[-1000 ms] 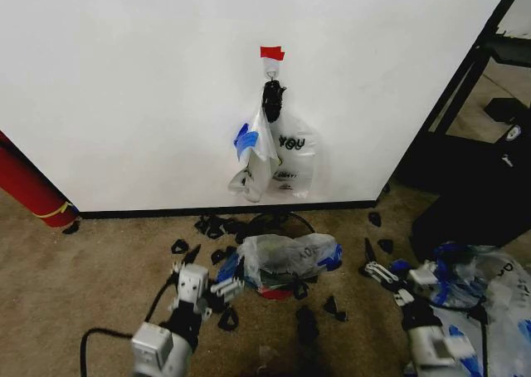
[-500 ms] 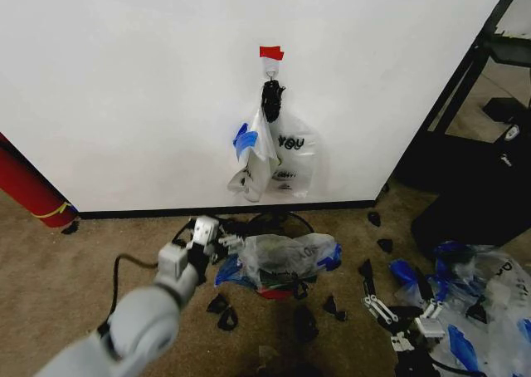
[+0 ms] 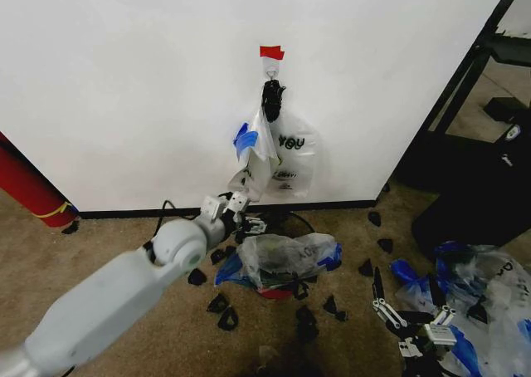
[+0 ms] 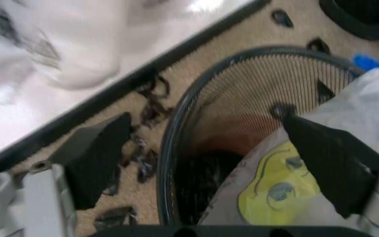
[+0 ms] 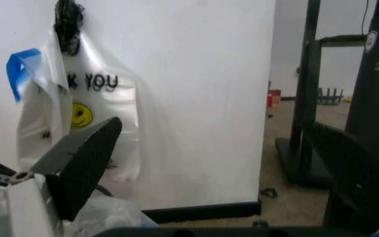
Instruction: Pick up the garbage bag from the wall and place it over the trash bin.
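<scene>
Reaching low toward the garbage bag (image 3: 251, 157), left claw (image 3: 226, 204) seemingly open, empty; bagged trash bin (image 3: 278, 265) beneath.

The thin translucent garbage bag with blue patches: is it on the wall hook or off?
On: garbage bag hangs from hook.

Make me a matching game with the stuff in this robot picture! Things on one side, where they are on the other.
Things:
1. garbage bag
2. red tape piece
3. left claw
4. right claw

Places:
A. low over the carpet beside a heap of clear-and-blue bags
B. stuck on the wall above the hook
C. hanging from the hook on the wall
D. reaching down below the hanging bags

Pairs: 1-C, 2-B, 3-D, 4-A
</scene>
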Motion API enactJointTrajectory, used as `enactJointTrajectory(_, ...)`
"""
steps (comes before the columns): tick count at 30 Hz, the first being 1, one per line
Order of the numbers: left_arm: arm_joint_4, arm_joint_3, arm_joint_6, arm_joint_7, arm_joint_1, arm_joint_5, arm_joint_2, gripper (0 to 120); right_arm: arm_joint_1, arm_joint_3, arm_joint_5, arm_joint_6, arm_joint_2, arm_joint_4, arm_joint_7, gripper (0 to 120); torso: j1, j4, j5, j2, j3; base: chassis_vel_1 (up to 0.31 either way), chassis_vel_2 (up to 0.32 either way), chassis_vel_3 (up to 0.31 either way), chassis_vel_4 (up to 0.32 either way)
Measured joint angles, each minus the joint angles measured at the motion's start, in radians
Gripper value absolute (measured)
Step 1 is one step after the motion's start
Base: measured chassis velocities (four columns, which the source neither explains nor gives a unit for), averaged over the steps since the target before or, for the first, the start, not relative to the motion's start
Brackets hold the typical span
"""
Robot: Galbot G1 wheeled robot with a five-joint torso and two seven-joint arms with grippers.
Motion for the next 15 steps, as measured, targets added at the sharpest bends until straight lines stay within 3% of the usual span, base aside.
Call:
enactJointTrajectory(5, 0.102, 0.052, 0.014, 0.089, -0.072, 0.003, -0.02, 79, -0.011, -0.005, -0.006, -0.011, 0.007, 0.021, 0.0, 100, 0.0, 0.0003, -0.0002, 0.0, 0.0, 0.0, 0.0, 0.0, 0.0)
enactJointTrajectory(9, 0.172, 0.122, -0.015, 0.178, -0.134, 0.128, -0.043, 73, -0.014, -0.008, -0.014, -0.022, 0.013, 0.032, 0.001, 100, 0.0, 0.0003, 0.0, 0.0, 0.0, 0.0, 0.0, 0.0, 0.0)
enactJointTrajectory(15, 0.243, 0.168, -0.031, 0.226, -0.195, 0.178, -0.067, 52, -0.019, -0.02, -0.026, -0.029, 0.016, 0.043, 0.003, 100, 0.0, 0.0, 0.0, 0.0, 0.0, 0.0, 0.0, 0.0, 0.0)
